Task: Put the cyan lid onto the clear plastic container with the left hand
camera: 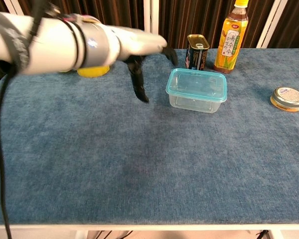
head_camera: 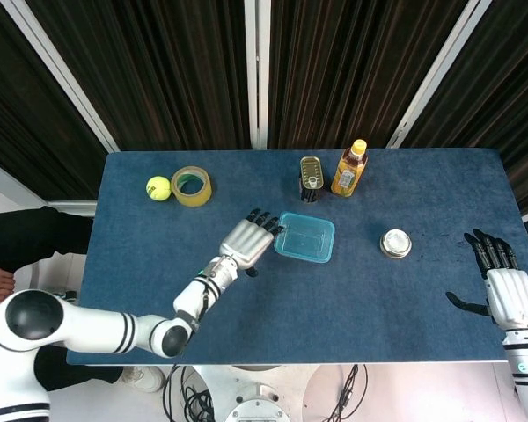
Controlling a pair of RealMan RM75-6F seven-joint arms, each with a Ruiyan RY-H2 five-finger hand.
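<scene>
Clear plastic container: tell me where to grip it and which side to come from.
Grip the clear plastic container across its two long walls, just under the cyan lid rim, coming from above. The lid already sits on it, so the flat top offers no hold, and the tin and bottle crowd its far side.
</scene>
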